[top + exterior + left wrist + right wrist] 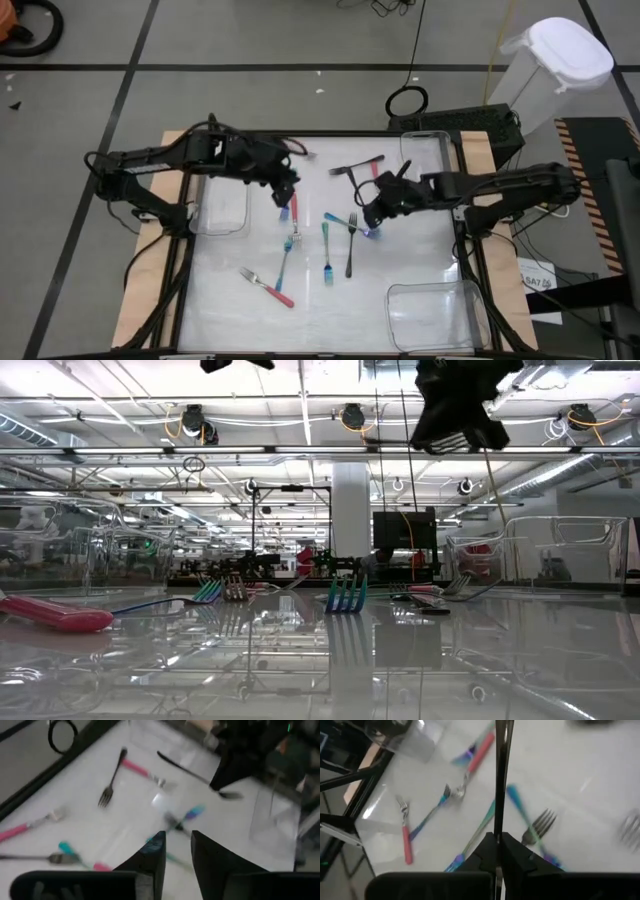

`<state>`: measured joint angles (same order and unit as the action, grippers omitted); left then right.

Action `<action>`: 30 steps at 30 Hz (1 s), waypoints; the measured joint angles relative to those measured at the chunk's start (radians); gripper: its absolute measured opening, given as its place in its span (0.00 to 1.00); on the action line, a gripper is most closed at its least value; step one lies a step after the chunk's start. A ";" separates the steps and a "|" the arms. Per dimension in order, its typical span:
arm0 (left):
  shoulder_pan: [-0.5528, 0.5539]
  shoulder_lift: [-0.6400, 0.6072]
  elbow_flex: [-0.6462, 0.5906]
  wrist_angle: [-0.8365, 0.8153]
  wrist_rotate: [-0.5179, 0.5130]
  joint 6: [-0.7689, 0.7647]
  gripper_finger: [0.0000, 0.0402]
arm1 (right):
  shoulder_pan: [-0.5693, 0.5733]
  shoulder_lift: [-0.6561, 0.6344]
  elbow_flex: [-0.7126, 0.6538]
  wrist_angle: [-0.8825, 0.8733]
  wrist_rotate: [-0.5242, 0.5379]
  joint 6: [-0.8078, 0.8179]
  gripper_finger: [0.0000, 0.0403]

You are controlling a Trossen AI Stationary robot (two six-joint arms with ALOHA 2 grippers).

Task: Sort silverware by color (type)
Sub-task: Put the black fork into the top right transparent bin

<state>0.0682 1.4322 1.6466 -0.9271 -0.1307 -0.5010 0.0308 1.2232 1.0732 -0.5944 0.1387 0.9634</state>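
1. Left hand [287, 196] over desk [420, 265] centre-left, fingers [150, 857] narrowly parted, holding nothing visible; slim pink-handled metal fork [293, 215] lying just below, apparently released.
2. Teal-handled forks [327, 250] and slim all-black fork [350, 245] scattered mid-desk, unsorted.
3. Right hand [368, 212] clamped on thin black utensil handle [500, 780], lifted, probably for carrying to clear plastic bin [435, 310].
4. Partly readable writing on white paper at right: "SA7".

Grey floor [250, 40] with dark lines; white lidded bin [556, 62]; ceiling pipes [300, 452], white pillar [350, 510].
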 joint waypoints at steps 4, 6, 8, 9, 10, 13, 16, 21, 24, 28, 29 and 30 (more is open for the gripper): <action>0.016 0.000 0.000 0.122 -0.001 -0.008 0.26 | -0.052 0.000 0.078 -0.030 0.028 -0.179 0.01; 0.017 0.000 0.000 0.211 -0.002 0.016 0.27 | -0.073 0.000 0.118 -0.029 0.050 -0.260 0.01; 0.014 0.004 0.000 0.302 -0.026 0.051 0.27 | -0.085 0.000 0.157 -0.029 0.074 -0.349 0.01; 0.011 0.009 0.001 0.350 -0.044 0.065 0.27 | -0.092 0.000 0.175 -0.028 0.079 -0.396 0.01; 0.009 0.014 0.001 0.392 -0.061 0.076 0.27 | -0.099 0.000 0.192 -0.027 0.084 -0.445 0.01; 0.008 0.030 0.001 0.491 -0.104 0.104 0.30 | -0.118 0.000 0.227 -0.022 0.102 -0.553 0.01; 0.009 0.039 0.001 0.568 -0.140 0.110 0.38 | -0.138 0.000 0.249 -0.007 0.105 -0.642 0.01; 0.003 0.065 0.000 0.623 -0.271 0.061 0.56 | -0.162 0.000 0.280 0.013 0.105 -0.754 0.02; 0.001 0.081 0.002 0.653 -0.344 0.053 0.64 | -0.174 0.000 0.303 0.031 0.124 -0.815 0.02; 0.001 0.107 0.000 0.687 -0.386 0.077 0.67 | -0.185 0.000 0.330 0.061 0.160 -0.905 0.02; 0.001 0.118 0.000 0.725 -0.386 0.092 0.67 | -0.189 -0.001 0.332 0.064 0.169 -0.923 0.02; 0.001 0.123 0.000 0.747 -0.386 0.109 0.67 | -0.192 -0.001 0.332 0.066 0.177 -0.937 0.02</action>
<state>0.0696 1.5552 1.6469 -0.1803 -0.5163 -0.3917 -0.1607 1.2224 1.4048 -0.5286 0.3159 0.0264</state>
